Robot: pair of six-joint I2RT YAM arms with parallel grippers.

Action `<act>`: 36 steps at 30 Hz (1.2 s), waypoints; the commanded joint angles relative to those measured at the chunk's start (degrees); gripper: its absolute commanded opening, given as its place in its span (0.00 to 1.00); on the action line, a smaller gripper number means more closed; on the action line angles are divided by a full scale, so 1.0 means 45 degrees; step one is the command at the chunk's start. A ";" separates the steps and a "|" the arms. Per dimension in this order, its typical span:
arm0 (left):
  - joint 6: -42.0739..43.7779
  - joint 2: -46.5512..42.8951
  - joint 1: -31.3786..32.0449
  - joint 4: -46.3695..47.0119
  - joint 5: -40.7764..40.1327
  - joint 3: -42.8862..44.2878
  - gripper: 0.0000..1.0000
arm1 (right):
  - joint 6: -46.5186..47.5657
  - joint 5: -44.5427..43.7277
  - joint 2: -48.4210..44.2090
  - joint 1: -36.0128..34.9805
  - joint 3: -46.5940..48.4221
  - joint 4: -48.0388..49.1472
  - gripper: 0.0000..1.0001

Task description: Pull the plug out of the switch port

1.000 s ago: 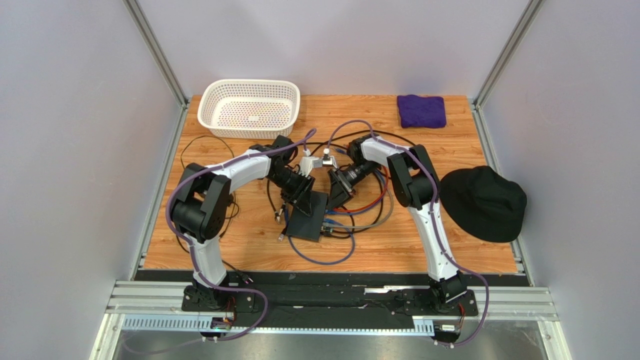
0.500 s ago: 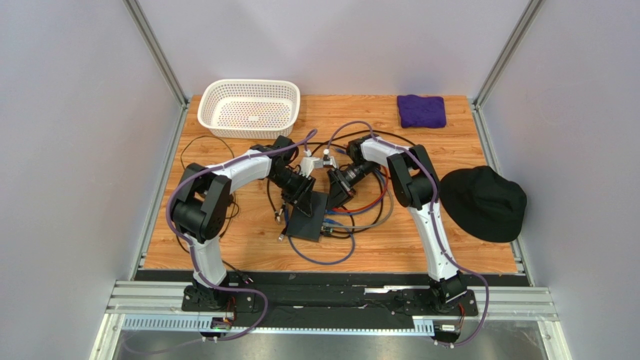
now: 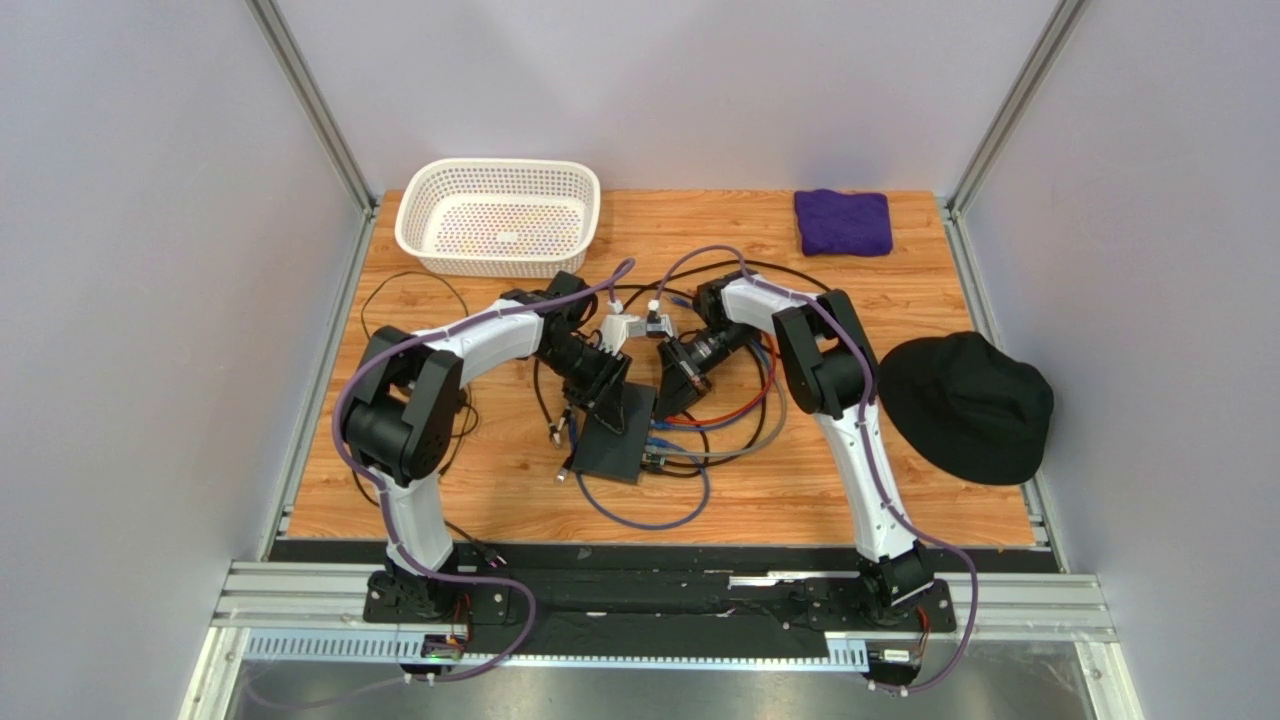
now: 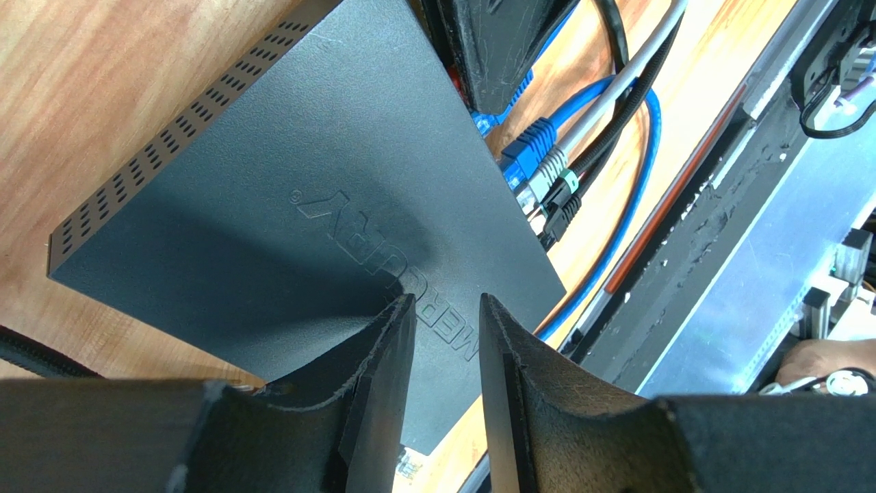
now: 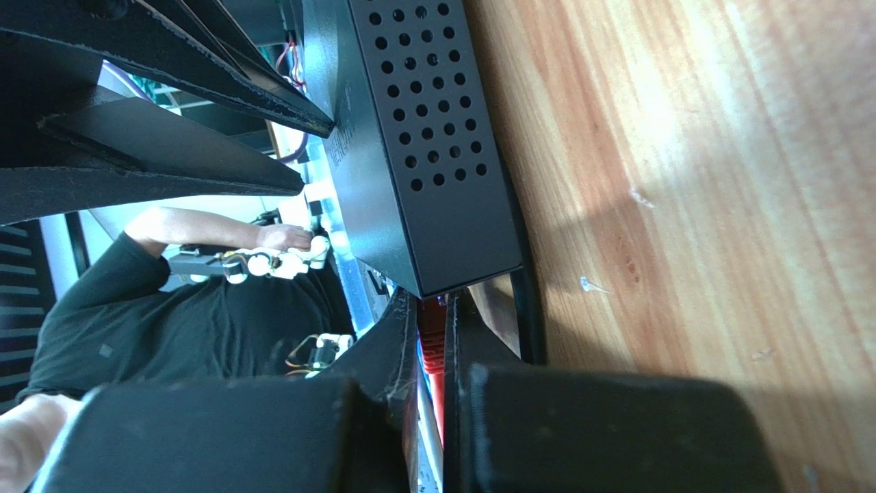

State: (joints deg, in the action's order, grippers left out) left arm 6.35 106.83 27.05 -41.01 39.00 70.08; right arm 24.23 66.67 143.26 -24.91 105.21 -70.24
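Note:
The switch is a flat matte-black box lying mid-table; its lid fills the left wrist view. Blue, grey and black plugs sit in its sockets along the right edge. My left gripper rests its fingertips on the lid with the jaws a narrow gap apart and nothing between them. My right gripper is at the switch's socket edge, shut on a red plug that sits right at the corner of the switch. In the top view the right gripper is beside the switch's right edge.
Looped blue, red, grey and black cables lie right of and in front of the switch. A white basket stands at the back left, a purple cloth at the back right, and a black hat at the right edge.

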 commanded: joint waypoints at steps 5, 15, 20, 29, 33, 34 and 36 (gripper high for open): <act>0.0796 0.0929 0.0161 -0.0065 -0.2359 -0.0574 0.42 | -0.0131 -0.1379 0.0762 -0.0149 0.0390 0.1038 0.00; 0.0952 0.0987 0.0239 -0.0143 -0.2320 -0.0535 0.42 | 0.0455 -0.0114 0.1288 0.0338 0.1053 0.0512 0.00; 0.1011 0.0987 0.0259 -0.0163 -0.2320 -0.0496 0.42 | 0.0846 0.0398 0.1661 0.0632 0.1309 -0.0134 0.00; 0.1069 0.1085 0.0337 -0.0163 -0.2320 -0.0438 0.42 | 0.0182 -0.0362 0.0977 0.0633 0.0506 0.1175 0.00; 0.1069 0.1144 0.0356 -0.0202 -0.2398 -0.0399 0.42 | 0.0747 -0.0305 0.1677 0.0652 0.2124 0.0182 0.00; 0.1050 0.1182 0.0357 -0.0183 -0.2417 -0.0379 0.42 | 0.0807 -0.0305 0.1757 0.0652 0.2399 -0.0111 0.00; 0.1050 0.1222 0.0357 -0.0202 -0.2456 -0.0360 0.42 | 0.0554 -0.0519 0.1681 0.0633 0.2422 0.0157 0.00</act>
State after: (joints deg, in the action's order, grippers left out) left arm 6.79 107.42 28.03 -41.85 38.94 70.83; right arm 26.33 70.17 148.73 -23.35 112.16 -77.10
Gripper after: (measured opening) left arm 0.415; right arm 0.056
